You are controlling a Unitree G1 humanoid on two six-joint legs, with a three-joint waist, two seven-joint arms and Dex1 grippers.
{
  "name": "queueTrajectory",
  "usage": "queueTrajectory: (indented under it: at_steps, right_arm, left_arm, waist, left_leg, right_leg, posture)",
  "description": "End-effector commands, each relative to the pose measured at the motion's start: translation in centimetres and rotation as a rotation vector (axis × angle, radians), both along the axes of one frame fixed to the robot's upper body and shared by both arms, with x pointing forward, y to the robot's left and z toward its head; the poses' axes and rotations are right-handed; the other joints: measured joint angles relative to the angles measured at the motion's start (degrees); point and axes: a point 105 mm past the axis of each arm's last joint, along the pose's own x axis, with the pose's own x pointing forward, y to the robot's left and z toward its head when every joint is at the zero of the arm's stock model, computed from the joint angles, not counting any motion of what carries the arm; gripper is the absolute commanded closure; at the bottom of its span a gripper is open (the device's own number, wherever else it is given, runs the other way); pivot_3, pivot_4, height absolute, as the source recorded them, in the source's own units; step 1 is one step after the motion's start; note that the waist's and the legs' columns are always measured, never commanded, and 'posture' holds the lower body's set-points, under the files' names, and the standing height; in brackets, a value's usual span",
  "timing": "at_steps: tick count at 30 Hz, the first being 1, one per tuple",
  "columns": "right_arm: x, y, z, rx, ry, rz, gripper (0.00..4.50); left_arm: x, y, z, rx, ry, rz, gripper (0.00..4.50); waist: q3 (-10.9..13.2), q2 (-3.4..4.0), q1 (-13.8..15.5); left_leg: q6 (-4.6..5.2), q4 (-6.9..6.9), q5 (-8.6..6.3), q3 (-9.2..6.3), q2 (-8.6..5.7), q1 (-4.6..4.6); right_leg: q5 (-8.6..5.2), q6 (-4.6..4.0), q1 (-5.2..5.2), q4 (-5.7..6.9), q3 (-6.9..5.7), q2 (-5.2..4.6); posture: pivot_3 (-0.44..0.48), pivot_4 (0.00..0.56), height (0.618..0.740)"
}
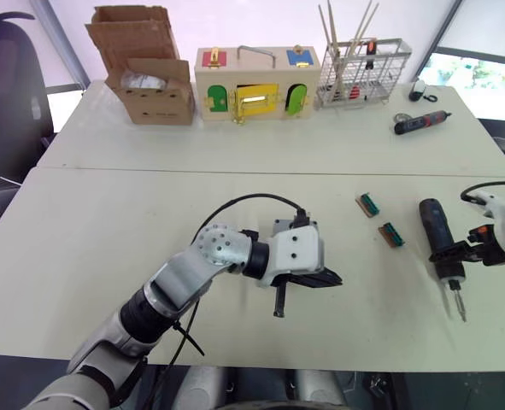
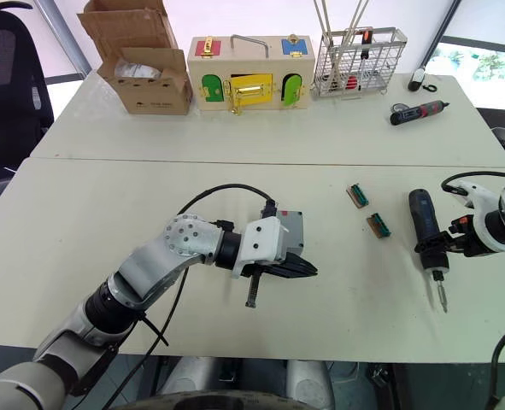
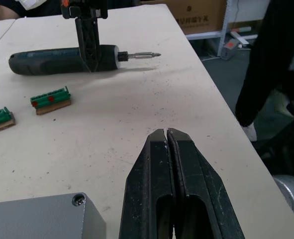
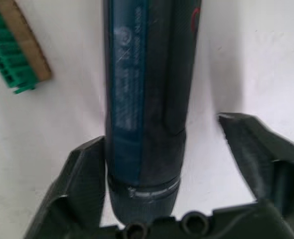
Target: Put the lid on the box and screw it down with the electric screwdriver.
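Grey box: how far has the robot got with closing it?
Done: the lid seems on the box, a screw showing at one corner. In hand: the right gripper straddles the lying electric screwdriver, fingers open. Left: gripping it and driving the screws.

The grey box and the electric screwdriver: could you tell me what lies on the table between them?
Two small green terminal blocks lie between the box and the electric screwdriver, seen in both eye views.

Electric screwdriver (image 1: 437, 231): dark blue-black, silver bit. Box (image 3: 42, 217): plain grey. Two connector blocks (image 1: 368, 204): green on tan. Desk (image 1: 107, 256): off-white. Far edge: brown cardboard box (image 1: 145, 68), wooden box (image 1: 256, 84) with red, blue, green, yellow doors.
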Motion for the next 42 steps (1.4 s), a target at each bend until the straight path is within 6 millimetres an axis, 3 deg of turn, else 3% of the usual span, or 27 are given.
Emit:
queueTrajectory:
  at_steps: [1,3,9,12,16,19,21,24,28,29,32,36,38,42]
  right_arm:
    - [-0.6,-0.1,-1.5,-0.027,0.076,0.061,2.16]
    - [-1.1,-0.3,-1.8,-0.036,0.106,0.085,2.6]
    - [-2.4,-0.7,-2.7,-0.035,0.154,0.099,2.6]
    - [-1.8,-0.9,-2.3,-0.032,0.106,0.065,2.6]
    - [1.9,-0.3,4.5,0.18,-0.257,-0.109,2.6]
    - [2.0,-0.3,9.0,0.303,-0.442,-0.188,2.6]
    - [1.4,0.2,12.2,0.446,-0.587,-0.244,2.6]
    - [0.0,3.0,15.9,0.617,-0.868,-0.154,2.6]
    - [-1.4,8.0,16.9,0.628,-1.222,-0.022,2.6]
    - [-1.7,10.1,16.9,0.625,-1.322,-0.021,2.6]
    - [-2.0,13.9,16.8,0.592,-1.482,-0.072,2.6]
    - [-1.9,16.9,16.6,0.531,-1.598,-0.083,2.6]
    - [-1.3,17.4,16.0,0.442,-1.614,-0.068,2.6]
    - [-0.8,19.5,14.3,0.425,-1.589,0.041,2.6]
  left_arm:
    - [-0.5,-0.1,1.0,-0.031,-0.029,-0.007,4.5]
    - [-0.4,0.0,1.0,-0.031,-0.031,-0.001,4.5]
    - [0.0,0.0,0.9,-0.031,-0.036,0.012,4.5]
    - [0.5,0.3,0.9,-0.024,-0.041,0.023,4.5]
    - [3.5,2.1,1.6,-0.008,-0.062,0.095,4.5]
    - [5.1,3.5,2.1,-0.005,-0.062,0.129,4.5]
    - [6.0,4.4,2.7,-0.006,-0.052,0.143,4.5]
    - [7.1,5.5,3.4,-0.006,-0.026,0.148,4.5]
    - [7.6,6.0,3.3,0.019,-0.006,0.125,4.5]
    - [7.7,5.9,3.2,0.033,-0.011,0.116,4.5]
    - [8.1,5.8,3.2,0.048,-0.028,0.117,4.5]
    - [9.2,5.0,3.5,0.008,-0.052,0.164,4.5]
    - [9.1,4.9,2.5,0.043,-0.065,0.16,4.5]
    - [8.8,4.6,1.3,0.064,-0.051,0.166,4.5]
  waist:
    - [0.0,-0.01,0.1]
    - [0.0,-0.06,0.2]
    - [-0.1,-0.09,0.4]
    - [-0.1,-0.1,0.6]
    - [0.0,-0.01,0.1]
    - [0.1,0.95,0.0]
    - [0.1,1.14,0.2]
    - [0.1,1.14,0.5]
    - [0.1,1.08,0.2]
    - [0.1,1.1,0.0]
    - [0.1,1.19,0.1]
    - [0.1,1.17,0.3]
    - [0.1,1.16,0.1]
    - [0.1,1.16,-0.3]
  left_leg:
    - [0.0,0.0,0.0,0.0,-0.01,0.01]
    - [0.0,0.0,-0.01,-0.02,-0.01,0.01]
    - [-0.01,-0.01,-0.01,-0.09,-0.01,0.01]
    - [-0.02,-0.01,-0.01,-0.17,-0.01,0.01]
    - [-0.06,0.0,0.02,-0.13,-0.04,0.01]
    - [-0.06,-0.03,0.04,0.09,-0.08,-0.07]
    - [-0.07,-0.19,0.04,0.08,-0.03,-0.13]
    - [-0.23,-0.18,0.14,-0.05,0.09,-0.78]
    - [-0.31,0.01,0.2,-0.11,0.07,-0.91]
    - [-0.33,0.02,0.22,-0.09,0.05,-0.88]
    - [-0.44,0.04,0.3,-0.03,0.03,-0.82]
    - [-0.47,0.04,0.34,-0.16,-0.11,-0.82]
    - [-0.38,0.03,0.32,-0.16,-0.26,-0.83]
    - [-0.25,0.03,0.29,-0.1,-0.4,-0.81]
  right_leg:
    - [0.0,0.0,0.02,-0.01,0.0,0.0]
    - [0.0,0.0,0.02,-0.02,-0.02,0.0]
    - [0.0,0.01,0.06,-0.04,-0.07,-0.01]
    - [0.0,0.01,0.11,-0.08,-0.13,-0.01]
    - [0.05,-0.08,0.12,-0.14,-0.11,-0.02]
    - [0.1,-0.04,-0.13,-0.1,0.03,-0.04]
    - [0.11,0.0,-0.28,-0.03,0.01,-0.02]
    - [0.1,0.0,-0.94,0.22,-0.15,0.04]
    - [0.1,0.0,-1.12,0.6,-0.26,-0.02]
    - [0.1,0.0,-1.09,0.61,-0.24,-0.03]
    - [0.11,0.01,-1.2,0.92,-0.11,0.0]
    - [0.1,0.01,-1.28,1.16,-0.11,0.05]
    - [0.1,0.01,-1.27,1.35,-0.13,0.01]
    - [0.1,0.01,-1.29,1.41,-0.11,-0.06]
  posture:
    - [0.0,0.15,0.694]
    - [0.0,0.15,0.694]
    - [0.0,0.15,0.694]
    - [0.0,0.15,0.694]
    - [0.0,0.15,0.694]
    - [0.0,0.15,0.694]
    - [0.0,0.15,0.694]
    - [0.0,0.15,0.694]
    - [0.0,0.15,0.694]
    - [0.0,0.15,0.694]
    - [0.0,0.15,0.694]
    - [0.0,0.15,0.694]
    - [0.0,0.15,0.694]
    - [0.0,0.15,0.694]
